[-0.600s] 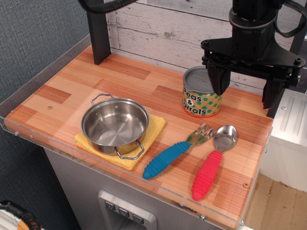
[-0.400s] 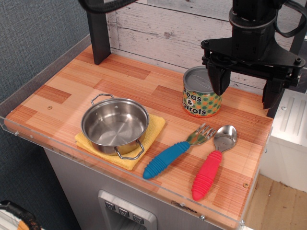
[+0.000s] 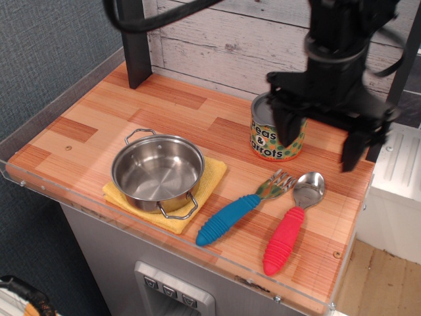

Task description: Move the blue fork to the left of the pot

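Note:
The blue fork [image 3: 238,211] lies flat on the wooden table right of the pot, its blue ribbed handle toward the front left and its metal tines toward the back right. The steel pot [image 3: 158,172] sits on a yellow cloth [image 3: 210,178] at the front left. My gripper [image 3: 318,153] is open and empty, its two dark fingers spread wide. It hangs above the table's right side, above and behind the fork's tines.
A peas and carrots tin can [image 3: 275,130] stands at the back right, partly behind the gripper's left finger. A red-handled spoon [image 3: 293,224] lies just right of the fork. A black post [image 3: 135,43] stands at the back left. A clear lip runs along the table's front edge [image 3: 164,240].
My gripper has moved left and lower, toward the fork and spoon. Nothing on the table has moved.

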Robot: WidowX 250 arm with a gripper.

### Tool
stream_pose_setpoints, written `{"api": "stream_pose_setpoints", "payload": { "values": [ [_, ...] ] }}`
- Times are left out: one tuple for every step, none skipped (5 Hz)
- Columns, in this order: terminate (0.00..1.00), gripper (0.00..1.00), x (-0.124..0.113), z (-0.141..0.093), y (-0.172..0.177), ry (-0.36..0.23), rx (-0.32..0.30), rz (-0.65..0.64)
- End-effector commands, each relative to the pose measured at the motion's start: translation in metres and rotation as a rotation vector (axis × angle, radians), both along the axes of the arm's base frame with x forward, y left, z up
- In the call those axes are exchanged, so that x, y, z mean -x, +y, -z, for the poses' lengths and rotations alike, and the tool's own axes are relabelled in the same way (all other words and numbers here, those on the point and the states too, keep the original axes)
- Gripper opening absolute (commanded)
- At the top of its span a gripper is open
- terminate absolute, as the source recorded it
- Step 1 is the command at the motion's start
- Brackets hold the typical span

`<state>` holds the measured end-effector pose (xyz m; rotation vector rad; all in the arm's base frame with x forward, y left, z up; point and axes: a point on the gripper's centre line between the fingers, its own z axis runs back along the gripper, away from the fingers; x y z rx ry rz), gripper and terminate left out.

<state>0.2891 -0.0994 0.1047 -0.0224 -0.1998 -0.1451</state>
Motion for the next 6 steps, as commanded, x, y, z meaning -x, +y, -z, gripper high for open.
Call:
{"api": "stream_pose_setpoints", "payload": {
  "values": [
    [0.0,1.0,0.009,-0.003,0.033,0.072,-0.183,0.113],
    [0.0,1.0,0.01,0.015,0.051,0.14,-0.22,0.147],
    [0.0,1.0,0.012,0.033,0.06,0.168,-0.245,0.162],
    [0.0,1.0,0.013,0.045,0.062,0.162,-0.238,0.227],
    [0.0,1.0,0.016,0.054,0.062,0.172,-0.252,0.255],
    [0.0,1.0,0.016,0.062,0.058,0.172,-0.254,0.286]
  ]
}}
